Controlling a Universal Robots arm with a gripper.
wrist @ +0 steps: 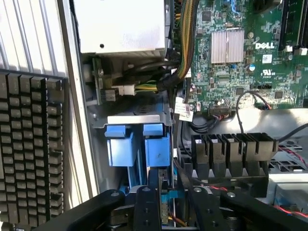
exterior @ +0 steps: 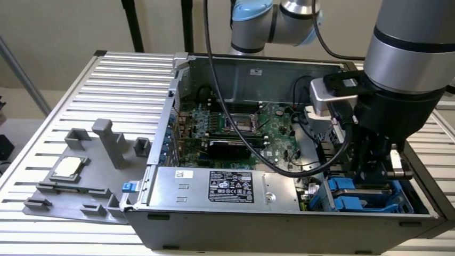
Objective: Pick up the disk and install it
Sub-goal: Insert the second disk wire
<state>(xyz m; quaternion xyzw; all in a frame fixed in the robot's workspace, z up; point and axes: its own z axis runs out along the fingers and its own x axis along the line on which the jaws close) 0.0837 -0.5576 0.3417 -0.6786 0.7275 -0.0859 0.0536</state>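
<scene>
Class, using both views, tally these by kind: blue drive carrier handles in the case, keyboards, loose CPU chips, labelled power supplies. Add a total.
Blue drive carrier handles: 2
Keyboard: 1
CPU chip: 1
Power supply: 1
Total: 5

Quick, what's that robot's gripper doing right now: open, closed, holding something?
Gripper: down inside the computer case, just above the blue drive cage; part open; cannot be told whether it is holding anything.

The end effector [exterior: 374, 169] hangs inside the computer case [exterior: 284, 224], apparently over the drive cage [exterior: 355, 200].
</scene>
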